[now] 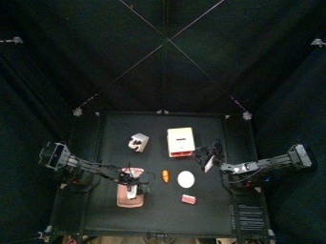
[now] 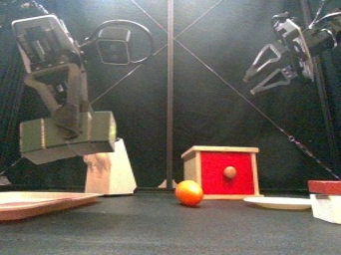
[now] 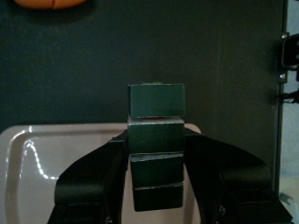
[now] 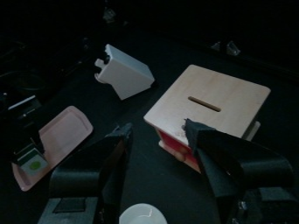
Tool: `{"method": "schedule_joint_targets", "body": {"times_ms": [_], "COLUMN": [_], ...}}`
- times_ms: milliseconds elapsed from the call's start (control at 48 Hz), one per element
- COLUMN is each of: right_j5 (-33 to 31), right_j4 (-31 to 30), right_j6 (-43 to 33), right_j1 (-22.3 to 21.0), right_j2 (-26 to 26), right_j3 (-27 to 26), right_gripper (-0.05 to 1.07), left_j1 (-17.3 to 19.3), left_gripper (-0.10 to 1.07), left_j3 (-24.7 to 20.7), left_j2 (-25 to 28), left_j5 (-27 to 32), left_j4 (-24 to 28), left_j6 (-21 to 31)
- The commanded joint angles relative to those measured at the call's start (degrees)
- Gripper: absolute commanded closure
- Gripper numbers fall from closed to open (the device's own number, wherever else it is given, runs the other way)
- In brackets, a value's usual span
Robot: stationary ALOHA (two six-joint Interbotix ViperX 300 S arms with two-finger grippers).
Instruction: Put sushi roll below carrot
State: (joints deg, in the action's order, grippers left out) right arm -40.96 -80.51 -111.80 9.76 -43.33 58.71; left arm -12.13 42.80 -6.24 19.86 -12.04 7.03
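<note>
My left gripper (image 3: 156,147) is shut on the sushi roll (image 3: 156,103), a dark green block, and holds it above the near half of the pink tray (image 3: 47,162). In the front view the sushi roll (image 2: 67,136) hangs well above the table in the left gripper (image 2: 64,120). The carrot (image 1: 166,176) is a small orange piece on the table, to the right of the left gripper (image 1: 128,177). It also shows in the front view (image 2: 189,192) and in the left wrist view (image 3: 52,3). My right gripper (image 4: 158,133) is open and empty, raised over the wooden box (image 4: 211,101).
The wooden box with a red front (image 2: 224,169) stands at the back middle, with a white holder (image 2: 110,169) to its left. A white plate (image 1: 188,179) lies right of the carrot. A small pinkish-red block (image 1: 189,199) lies near the front edge.
</note>
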Motion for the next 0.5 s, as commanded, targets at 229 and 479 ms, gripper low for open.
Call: {"method": "schedule_joint_targets", "body": {"times_ms": [229,479], "right_j5": [0.0,0.0], "right_j4": [-0.6,-0.6], "right_j6": [0.2,0.2], "right_j1": [-0.2,-0.2], "right_j2": [-0.9,-0.9], "right_j3": [0.0,0.1], "right_gripper": [0.17,0.17], "left_j1": [0.3,0.6], "left_gripper": [0.22,0.21], "left_j3": [-10.2,-15.3], "left_j2": [7.6,11.7], "left_j5": [-0.1,0.9], "left_j4": [2.7,5.2], "left_j6": [-0.2,-0.4]}}
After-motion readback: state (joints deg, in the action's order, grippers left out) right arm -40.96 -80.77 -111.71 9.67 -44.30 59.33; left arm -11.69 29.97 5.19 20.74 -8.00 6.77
